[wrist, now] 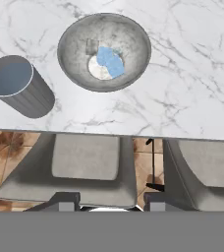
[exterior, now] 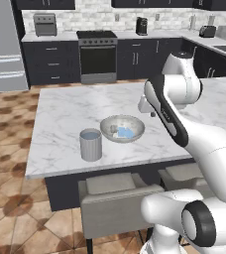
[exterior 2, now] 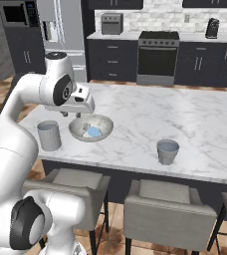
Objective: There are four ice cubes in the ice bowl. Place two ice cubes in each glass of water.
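Item: ice transfer, cubes not yet picked.
I read the gripper [exterior 2: 65, 114] high up on the near side of the ice bowl; I cannot tell how its jaws stand. Ice cubes [wrist: 110, 62] lie clustered in the bowl near the worktop's front edge, one glass of water [exterior: 90, 144] beside it, the other [exterior 2: 168, 151] well apart. Risks: pinching two cubes together, or nudging the bowl off the front edge.

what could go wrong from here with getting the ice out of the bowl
The ice cubes lie bunched together in the middle of the ice bowl, so the gripper may pinch two at once or nudge them up the curved wall. The near glass of water stands close beside the bowl and could be bumped on the way down.
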